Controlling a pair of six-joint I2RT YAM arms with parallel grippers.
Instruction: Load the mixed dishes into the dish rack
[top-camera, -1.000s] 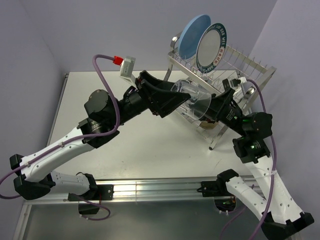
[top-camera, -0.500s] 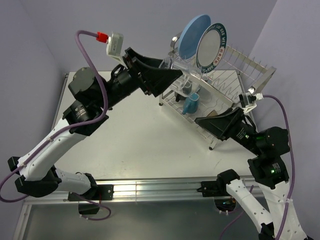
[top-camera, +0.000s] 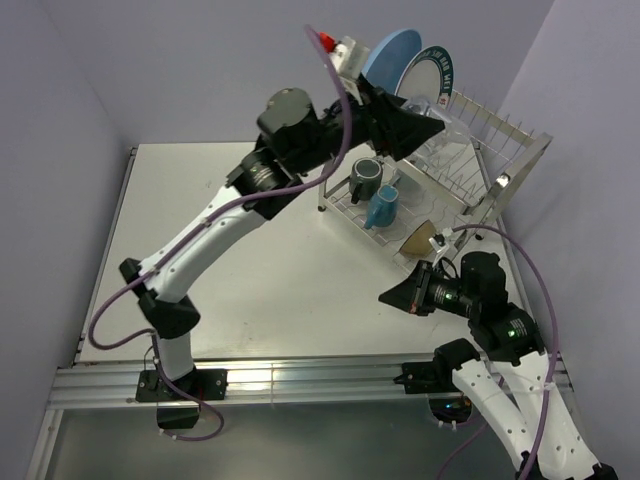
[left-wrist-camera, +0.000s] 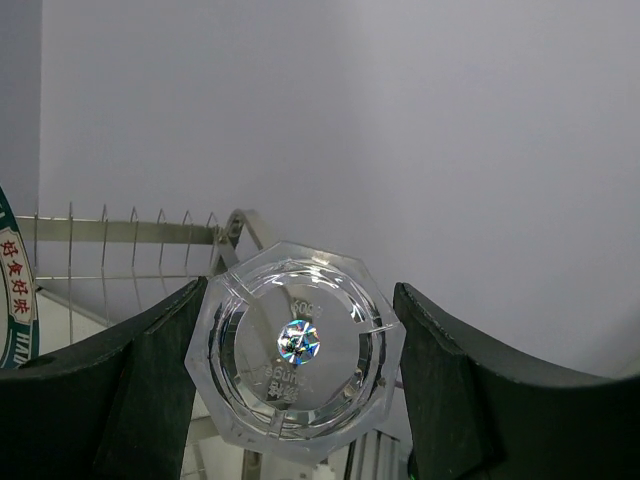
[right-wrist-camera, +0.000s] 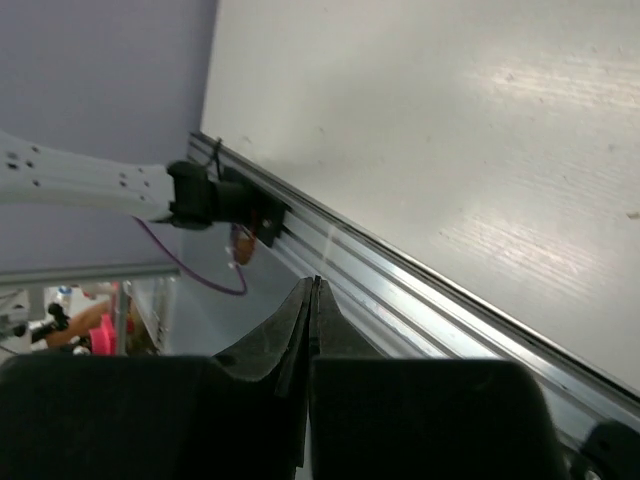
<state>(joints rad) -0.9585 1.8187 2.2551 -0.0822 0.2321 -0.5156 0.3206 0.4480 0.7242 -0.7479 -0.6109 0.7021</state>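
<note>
Left end effector (top-camera: 422, 125): I see it clamping the clear glass (left-wrist-camera: 296, 345) above the dish rack (top-camera: 470, 190). Right end effector (right-wrist-camera: 312, 300): closed, empty, near the tabletop's (top-camera: 250, 290) front edge.

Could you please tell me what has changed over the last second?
The left end effector carried the clear glass across above the dish rack. The right end effector drew back from the rack and shut, empty. The light-blue plate, white plate and dark mug stayed put.

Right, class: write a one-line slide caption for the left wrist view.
Left gripper holds the clear glass base-on to the camera, with the dish rack behind and the lettered plate at far left.
</note>
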